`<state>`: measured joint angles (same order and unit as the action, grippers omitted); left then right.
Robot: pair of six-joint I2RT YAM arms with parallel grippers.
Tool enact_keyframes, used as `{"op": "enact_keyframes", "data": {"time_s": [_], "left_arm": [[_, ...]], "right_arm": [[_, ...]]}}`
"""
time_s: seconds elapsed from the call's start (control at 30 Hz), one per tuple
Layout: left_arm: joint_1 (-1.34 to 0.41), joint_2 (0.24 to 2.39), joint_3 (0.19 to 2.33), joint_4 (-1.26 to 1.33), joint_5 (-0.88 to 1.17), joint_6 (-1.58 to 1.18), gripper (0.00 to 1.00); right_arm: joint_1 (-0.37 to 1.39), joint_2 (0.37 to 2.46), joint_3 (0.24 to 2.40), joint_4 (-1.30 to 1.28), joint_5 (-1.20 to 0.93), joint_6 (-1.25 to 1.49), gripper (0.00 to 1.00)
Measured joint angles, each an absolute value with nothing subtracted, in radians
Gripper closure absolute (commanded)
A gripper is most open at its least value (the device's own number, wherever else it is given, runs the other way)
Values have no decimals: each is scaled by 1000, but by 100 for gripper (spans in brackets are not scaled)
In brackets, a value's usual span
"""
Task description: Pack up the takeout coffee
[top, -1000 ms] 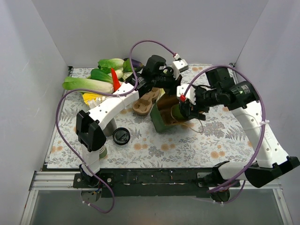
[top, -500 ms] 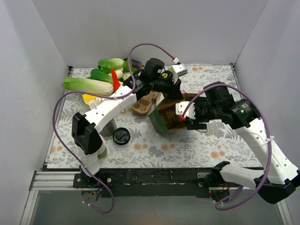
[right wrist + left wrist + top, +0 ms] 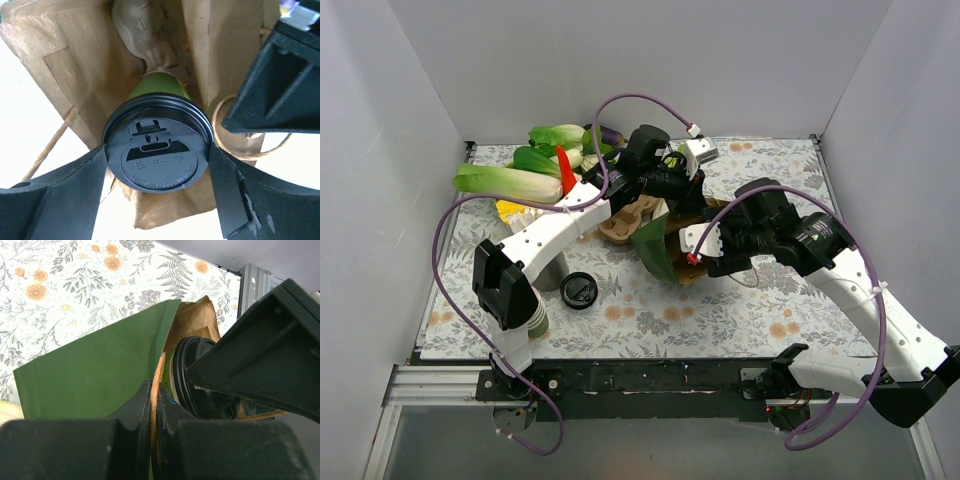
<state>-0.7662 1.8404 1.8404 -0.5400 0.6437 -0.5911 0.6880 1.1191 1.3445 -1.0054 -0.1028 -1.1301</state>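
The takeout coffee (image 3: 157, 150) is a dark green paper cup with a round black lid. My right gripper (image 3: 157, 165) is shut on it at the lid's rim and holds it in the open mouth of a paper bag (image 3: 220, 50), green outside and brown inside. In the top view the right gripper (image 3: 698, 250) is at the bag (image 3: 655, 250), and the cup is hidden. My left gripper (image 3: 155, 395) is shut on the bag's edge (image 3: 100, 365); the lid (image 3: 192, 375) shows just beyond it. In the top view the left gripper (image 3: 665, 195) is at the bag's far side.
A pulp cup carrier (image 3: 620, 225) lies left of the bag. A loose black lid (image 3: 578, 290), a grey cup (image 3: 552, 270) and stacked green cups (image 3: 535, 320) stand at the front left. Leafy greens (image 3: 510, 180) and a red chilli (image 3: 565, 170) lie at the back left. White walls enclose the table.
My right gripper has moved lower with the cup, into the bag's mouth. The bag has tipped further over. My left gripper keeps its hold on the bag's edge.
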Motion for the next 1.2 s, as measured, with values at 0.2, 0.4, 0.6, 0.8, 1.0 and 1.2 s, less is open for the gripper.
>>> {"op": "enact_keyframes", "data": {"time_s": [0.2,0.4,0.6,0.8,1.0,1.2], "left_arm": [[-765,1840,1842,-527,645,-591,100],[-762,1841,1856,-519,648,-590,100],[-761,1843,1860,-524,656,-587,100],[-762,1844,1860,-525,679,-587,100],[-762,1845,1853,-522,710,-585,100],[-768,1845,1822,-492,744,-604,100]], "right_arm": [[691,1121,1370,-986,-125,-1153,99],[693,1123,1409,-993,-160,-1159,99],[696,1135,1407,-992,-153,-1175,99],[696,1150,1358,-990,-133,-1211,99],[696,1105,1243,-975,-112,-1277,99],[697,1061,1163,-958,-85,-1341,99]]}}
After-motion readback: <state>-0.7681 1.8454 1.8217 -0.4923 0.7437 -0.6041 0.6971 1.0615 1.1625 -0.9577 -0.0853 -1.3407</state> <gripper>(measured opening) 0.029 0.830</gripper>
